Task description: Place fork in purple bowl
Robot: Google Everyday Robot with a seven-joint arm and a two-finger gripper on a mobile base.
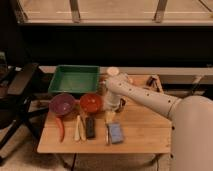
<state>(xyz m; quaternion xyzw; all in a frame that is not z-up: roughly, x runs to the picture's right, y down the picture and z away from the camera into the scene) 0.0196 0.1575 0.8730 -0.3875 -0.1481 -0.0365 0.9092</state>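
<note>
The fork (106,133) lies flat on the wooden table (145,135), a thin grey strip along the left side of a blue pad (116,133). The purple bowl (62,104) stands at the table's left, next to an orange-red bowl (91,103). My white arm reaches in from the right. Its gripper (112,106) points down just right of the orange-red bowl, behind and above the fork. The gripper is open and holds nothing.
A green tray (75,79) sits at the back left, with a white cup (113,72) to its right. A red chili (61,128), pale sticks (78,128) and a dark bar (90,127) lie in front of the bowls. A dark chair (17,95) stands left of the table.
</note>
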